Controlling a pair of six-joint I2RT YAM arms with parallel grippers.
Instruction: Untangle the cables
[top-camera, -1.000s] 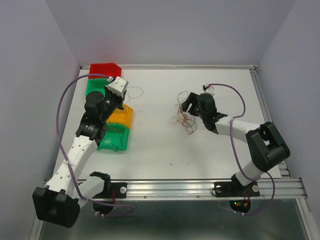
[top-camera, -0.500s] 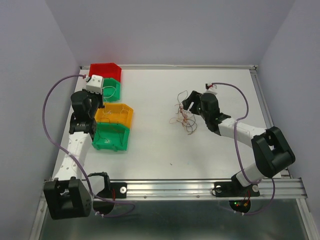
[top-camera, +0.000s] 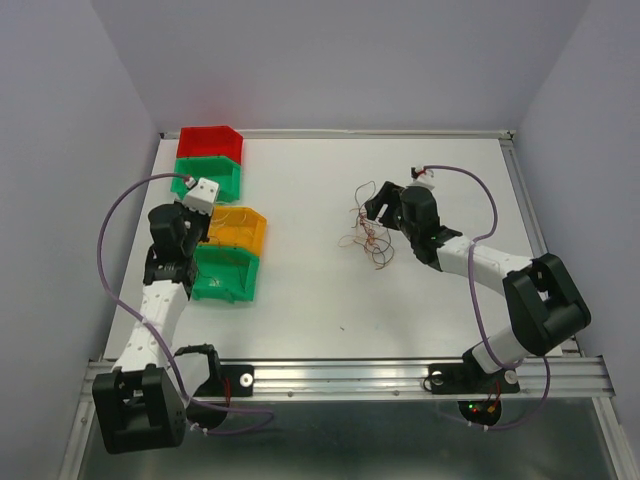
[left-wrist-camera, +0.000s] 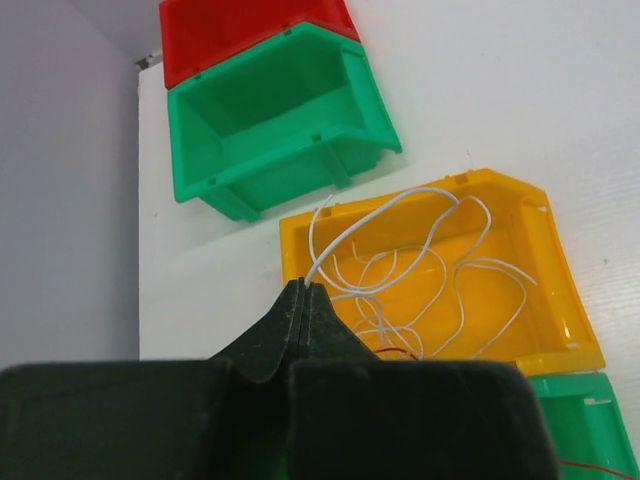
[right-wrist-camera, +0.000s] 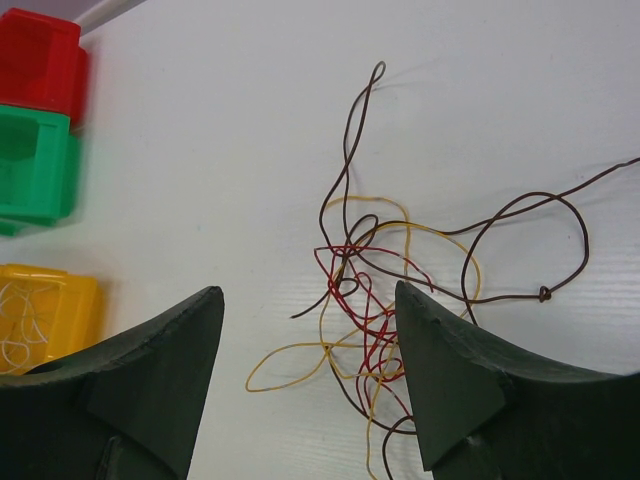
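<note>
The cables show as a loose tangle (right-wrist-camera: 372, 292) of thin brown, red and yellow wires on the white table, also seen in the top view as the tangle (top-camera: 365, 240). My right gripper (right-wrist-camera: 305, 300) hangs open over it, its fingers either side of the red knot; in the top view the right gripper (top-camera: 377, 208) sits at the tangle's right edge. My left gripper (left-wrist-camera: 303, 286) is shut on one end of a white wire (left-wrist-camera: 380, 212), which arcs over and coils inside the yellow bin (left-wrist-camera: 565, 300). From above, the left gripper (top-camera: 205, 226) is at that bin's left rim.
A red bin (top-camera: 210, 140) and a green bin (top-camera: 215, 178) stand behind the yellow bin (top-camera: 250, 235), and a second green bin (top-camera: 228, 275) in front of it holds a red wire. Purple arm cables loop beside both arms. Walls close the table's left, back and right.
My left arm has swung left from beside the far green bin, then come nearer, to the yellow bin, carrying the white wire. The right arm has barely shifted.
</note>
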